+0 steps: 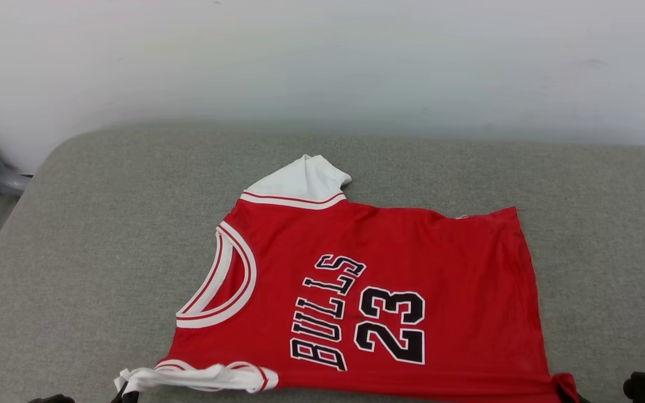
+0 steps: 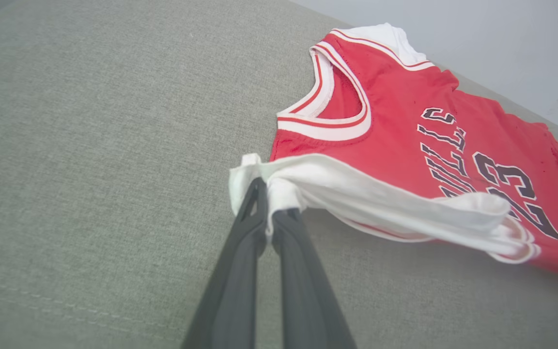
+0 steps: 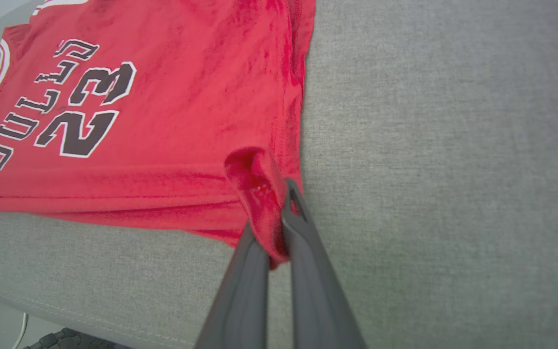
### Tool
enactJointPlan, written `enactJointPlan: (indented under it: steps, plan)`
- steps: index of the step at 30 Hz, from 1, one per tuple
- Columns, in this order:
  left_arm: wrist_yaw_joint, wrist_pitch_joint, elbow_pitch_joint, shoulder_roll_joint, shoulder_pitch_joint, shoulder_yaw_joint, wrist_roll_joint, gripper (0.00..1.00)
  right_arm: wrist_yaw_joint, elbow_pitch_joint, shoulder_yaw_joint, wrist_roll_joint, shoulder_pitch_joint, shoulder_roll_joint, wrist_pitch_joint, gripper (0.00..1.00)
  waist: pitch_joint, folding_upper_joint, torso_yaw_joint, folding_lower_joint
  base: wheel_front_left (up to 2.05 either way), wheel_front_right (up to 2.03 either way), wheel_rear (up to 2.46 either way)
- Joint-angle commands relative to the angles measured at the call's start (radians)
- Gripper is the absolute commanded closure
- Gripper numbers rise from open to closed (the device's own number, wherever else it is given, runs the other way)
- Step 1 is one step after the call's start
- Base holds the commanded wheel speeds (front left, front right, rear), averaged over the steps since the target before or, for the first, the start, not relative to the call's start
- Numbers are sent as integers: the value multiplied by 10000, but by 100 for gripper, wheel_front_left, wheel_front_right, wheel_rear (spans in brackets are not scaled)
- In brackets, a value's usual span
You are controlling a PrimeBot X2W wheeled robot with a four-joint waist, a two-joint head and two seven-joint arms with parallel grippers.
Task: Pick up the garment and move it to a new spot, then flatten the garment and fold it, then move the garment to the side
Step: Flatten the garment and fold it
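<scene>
Head view: garment (image 1: 401, 263) flat on grey cushion (image 1: 76, 252), near edge cut off by frame. Left gripper (image 2: 271, 206) clamps white sleeve (image 2: 356, 189); right gripper (image 3: 279, 218) clamps red hem corner (image 3: 255, 179) (fingertips partly buried in cloth).

Long, slim left fingers (image 2: 235, 281), matte dark grey, tapering to narrow tips, right fingers (image 3: 308, 271) alike, slotted tip

- One garment (image 1: 412, 263), on the cushion (image 1: 76, 252).
- One grey cushion.
- Two white sleeves: far sleeve (image 1: 303, 179), near sleeve (image 1: 199, 378).
- Two grippers at the cushion's near edge: left gripper (image 2: 270, 201), right gripper (image 3: 278, 215).
</scene>
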Motion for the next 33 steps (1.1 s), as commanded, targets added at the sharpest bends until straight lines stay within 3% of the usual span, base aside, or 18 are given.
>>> enactJointPlan:
  steps: [1, 6, 15, 30, 31, 32, 33]
  plan:
    - [97, 29, -79, 157, 5, 134, -34, 100, -76, -148, -181, -120, 56, -12, 57, 100, 44, -1, 7, 2, 0, 0, 0]
    - [-94, 297, -270, 175, -862, -134, 127, 100, -56, -582, -120, -313, -377, 74, 335, 100, 248, -1, 19, 2, 0, 0, 0]
    - [-714, 430, 965, -113, -3018, -544, 383, 100, -51, -139, 616, -559, -1970, -344, 542, 100, 1089, -1, -278, 2, 0, 0, 0]
    - [-1847, 974, 3923, -568, -4721, -1190, 151, 100, -53, 2581, 1830, -181, -3228, -629, -359, 100, 2124, -1, -495, 2, 0, 0, 0]
    - [-1900, 978, 4051, -621, -4766, -1208, 111, 100, -53, 2730, 1911, -108, -3272, -634, -440, 98, 2129, -1, -502, 2, 0, 0, 0]
    - [-1894, 891, 4143, -652, -4817, -1196, 115, 95, -53, 2839, 2025, -48, -3312, -650, -539, 77, 2106, -1, -514, 2, 0, 0, 0]
    - [-1851, 798, 4235, -664, -4847, -1179, 149, 56, -53, 2913, 2106, 0, -3356, -663, -678, 53, 2057, -1, -528, 2, 0, 0, 0]
